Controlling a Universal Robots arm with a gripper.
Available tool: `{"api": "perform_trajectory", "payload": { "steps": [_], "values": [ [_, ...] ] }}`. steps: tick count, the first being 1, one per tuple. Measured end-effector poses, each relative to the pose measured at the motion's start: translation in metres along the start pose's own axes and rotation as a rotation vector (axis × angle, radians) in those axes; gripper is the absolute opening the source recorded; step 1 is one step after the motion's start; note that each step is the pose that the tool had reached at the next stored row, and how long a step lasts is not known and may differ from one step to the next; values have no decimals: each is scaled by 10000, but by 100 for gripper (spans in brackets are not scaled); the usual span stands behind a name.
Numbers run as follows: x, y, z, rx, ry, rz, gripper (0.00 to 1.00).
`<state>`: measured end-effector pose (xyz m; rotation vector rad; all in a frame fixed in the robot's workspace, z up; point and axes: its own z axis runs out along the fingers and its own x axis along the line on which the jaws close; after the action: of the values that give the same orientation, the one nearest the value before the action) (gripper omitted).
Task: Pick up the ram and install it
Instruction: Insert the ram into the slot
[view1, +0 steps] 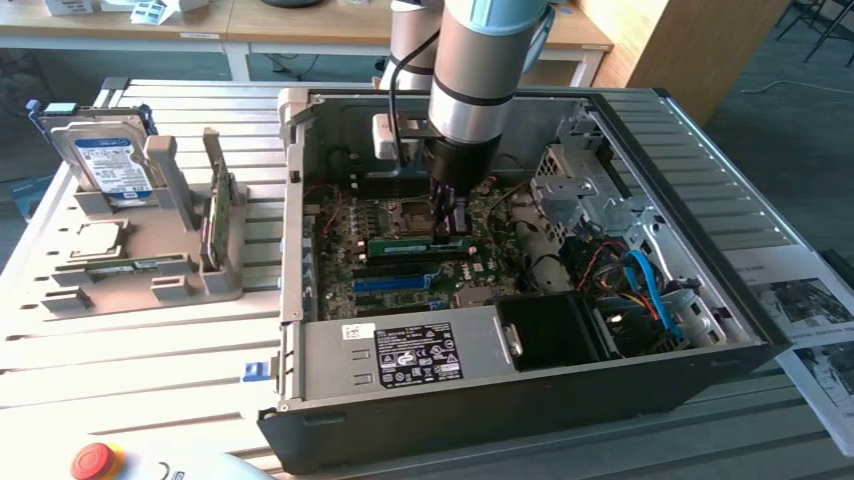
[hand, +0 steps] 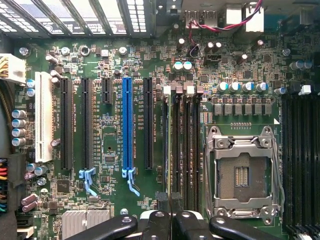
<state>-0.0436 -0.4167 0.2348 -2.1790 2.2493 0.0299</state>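
Directly beneath me, my gripper (view1: 455, 222) is nearly closed on the top edge of the ram (view1: 416, 243), toward its three o'clock end. In the exterior view its long axis runs nine-to-three, along the memory slots (hand: 184, 145).

You are not getting any readable word or number here. On the power supply (view1: 334, 372), at six o'clock in the exterior view, the black label (view1: 419, 356) is showing only tiny white marks. The hard drive (view1: 96, 128) at ten o'clock is carrying a blue-white label (view1: 107, 165), and the printed sheets (view1: 817, 310) are lying at four o'clock; both are giving nothing legible. The white lettering (hand: 155, 120) between the motherboard slots (hand: 85, 125) is too fine to read.
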Motion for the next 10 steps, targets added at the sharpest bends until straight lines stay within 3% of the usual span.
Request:
{"api": "perform_trajectory", "payload": {
  "steps": [10],
  "values": [
    [-10,0,9,-1,1,-2,12]
  ]
}}
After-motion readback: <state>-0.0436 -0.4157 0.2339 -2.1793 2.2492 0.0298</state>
